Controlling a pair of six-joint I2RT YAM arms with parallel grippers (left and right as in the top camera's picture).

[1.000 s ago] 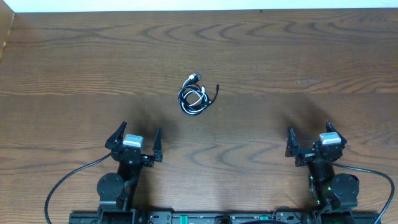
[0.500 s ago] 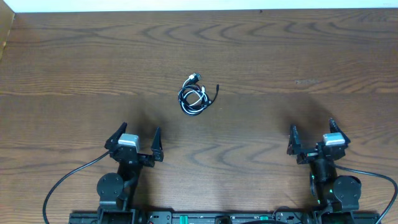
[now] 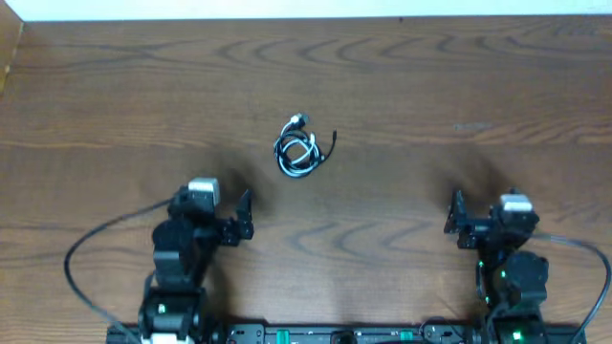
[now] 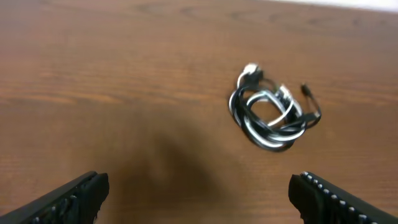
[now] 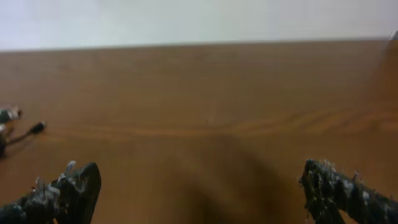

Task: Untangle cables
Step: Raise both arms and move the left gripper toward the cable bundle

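The cables lie in one small tangled coil at the middle of the wooden table, black and white loops wound together. In the left wrist view the coil is ahead and to the right, with a pale plug sticking out at its top and a black end at its right. My left gripper hovers open and holds nothing, near the front edge and left of the coil. My right gripper is open and holds nothing, far to the coil's right. The pale plug and the black end show at the right wrist view's left edge.
The dark wooden table stretches to a pale wall along its far edge. Thick black arm wires loop out from the left base, and another from the right base. Both arm bases stand at the front edge.
The left arm has leaned forward toward the coil. The right arm has shifted slightly right and up. The cables have not moved, and both grippers stay open.
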